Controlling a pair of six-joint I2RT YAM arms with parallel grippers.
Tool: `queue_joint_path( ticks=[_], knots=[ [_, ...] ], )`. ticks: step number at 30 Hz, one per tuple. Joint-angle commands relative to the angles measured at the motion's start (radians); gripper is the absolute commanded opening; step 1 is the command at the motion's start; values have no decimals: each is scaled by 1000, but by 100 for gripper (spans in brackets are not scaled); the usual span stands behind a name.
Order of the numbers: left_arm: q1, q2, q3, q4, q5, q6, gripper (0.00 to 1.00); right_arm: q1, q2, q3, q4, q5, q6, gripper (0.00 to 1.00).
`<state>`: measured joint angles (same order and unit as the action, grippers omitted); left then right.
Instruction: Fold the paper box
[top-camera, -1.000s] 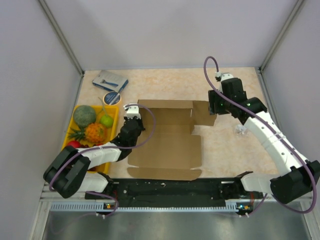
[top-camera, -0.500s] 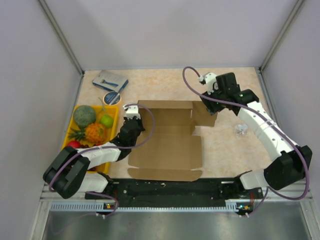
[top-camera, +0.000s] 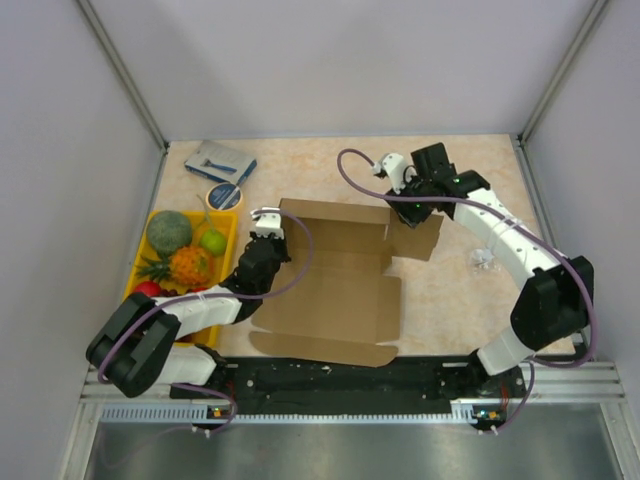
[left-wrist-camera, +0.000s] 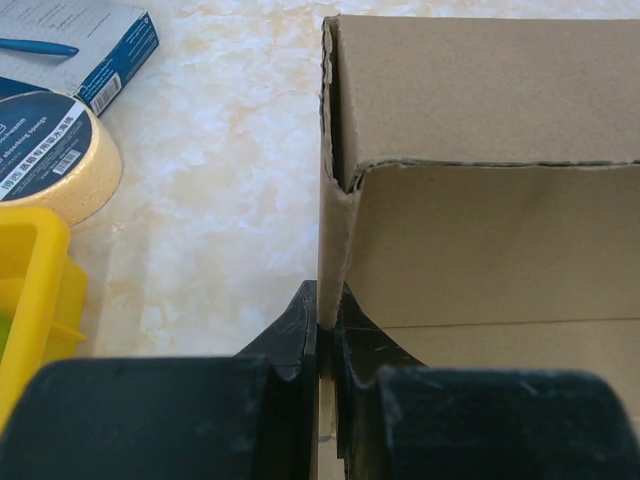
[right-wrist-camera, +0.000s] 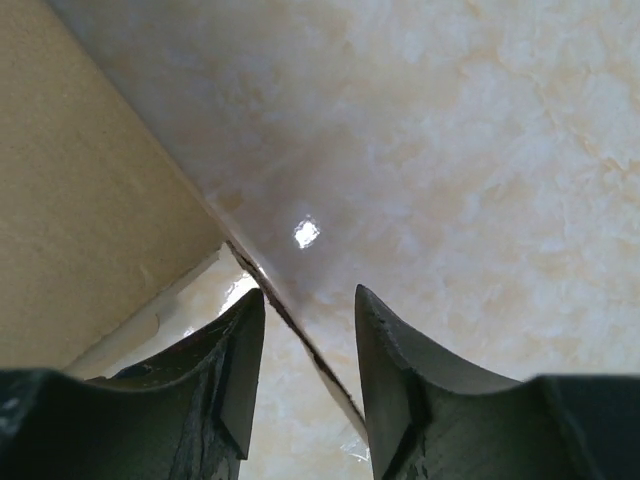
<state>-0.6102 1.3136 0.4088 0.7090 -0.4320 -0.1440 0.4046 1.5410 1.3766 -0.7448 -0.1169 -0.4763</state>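
Observation:
The paper box (top-camera: 335, 290) is a brown cardboard sheet lying partly folded mid-table, its back wall and left wall raised. My left gripper (top-camera: 268, 222) is shut on the top edge of the left wall, near the back left corner. In the left wrist view the black fingers (left-wrist-camera: 300, 320) pinch that wall (left-wrist-camera: 338, 230) edge-on. My right gripper (top-camera: 405, 208) is at the box's back right flap (top-camera: 420, 235). In the right wrist view it is open (right-wrist-camera: 308, 295), with a thin flap edge (right-wrist-camera: 290, 325) running between the fingers and cardboard (right-wrist-camera: 90, 200) to the left.
A yellow tray (top-camera: 237, 232) of fruit stands left of the box. A tape roll (top-camera: 222, 195) and a blue-grey packet (top-camera: 220, 160) lie at the back left, also in the left wrist view (left-wrist-camera: 50, 150). A small clear object (top-camera: 483, 260) lies right of the box.
My right arm has swung left and down to the back right flap. That flap has tilted outward and the box has shifted slightly. The left gripper has held still.

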Motion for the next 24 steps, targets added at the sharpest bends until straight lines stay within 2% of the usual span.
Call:
queue_joint_path(
  ticks=[1,2,4,5,7,8,10,11,12,14,17,20,21,23,24],
  knots=[
    [3,-20,2,80,10,1,0,46,4,39,32,34,7,36],
    [3,-19,4,76,3,-23,0,57,1,36,32,67,14,29],
    [4,-13,19,34,-8,-60,0,88,-8,15,47,109,30,22],
    [4,-13,30,2,-13,-113,11,94,-18,1,67,149,36,15],
    [9,-33,61,-70,8,-169,28,96,-27,-51,117,177,41,10],
    [12,-48,59,-101,37,-198,40,96,-28,-62,130,195,36,6],
    [13,-118,24,-112,108,-210,49,96,-32,-86,148,220,30,3],
    [13,-152,7,-127,117,-229,79,97,-30,-93,162,224,15,1],
    [15,-189,-11,-138,149,-235,99,97,-30,-100,173,233,8,0],
    [17,-311,-73,-178,179,-233,99,97,-24,-97,177,249,-4,0],
    [15,-497,-143,-246,251,-265,89,97,-38,-90,186,225,-5,0],
    [13,-637,-212,-295,392,-319,66,99,-55,-90,188,194,1,0],
    [10,-664,-232,-258,459,-348,49,99,-59,-93,186,191,4,0],
    [-6,-653,-286,-188,501,-434,36,100,-61,-96,186,184,18,0],
    [-20,-593,-292,-130,510,-456,29,100,-65,-100,180,180,22,0]
  ],
)
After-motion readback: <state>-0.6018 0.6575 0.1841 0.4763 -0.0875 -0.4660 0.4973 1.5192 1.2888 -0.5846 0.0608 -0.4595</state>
